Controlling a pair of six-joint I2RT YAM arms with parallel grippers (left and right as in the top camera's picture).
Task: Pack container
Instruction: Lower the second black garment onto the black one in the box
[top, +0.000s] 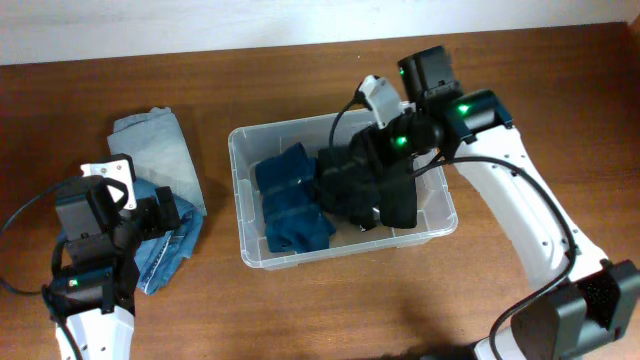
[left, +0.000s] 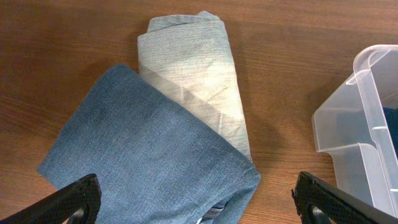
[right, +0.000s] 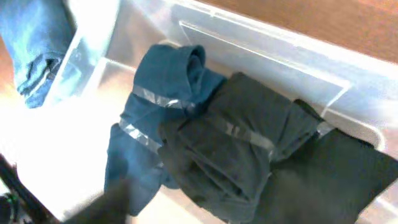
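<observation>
Brown wooden tabletop (top: 300, 310) showed in every view. Nearest, the left gripper (left: 205, 208) hung with jaws spread wide over darker folded jeans (left: 149, 149), which overlapped a paler folded pair (left: 193, 74) beyond. Just right of them, mid-table, sat the clear container (top: 243, 215), holding a blue garment (top: 290, 205) beside a black garment (top: 350, 180). Farther back, the right gripper (top: 385, 175) reached into the container against the black cloth, which hid its jaws; I could not tell their state. Only the right wrist view showed pale shiny strips crossing both garments.
</observation>
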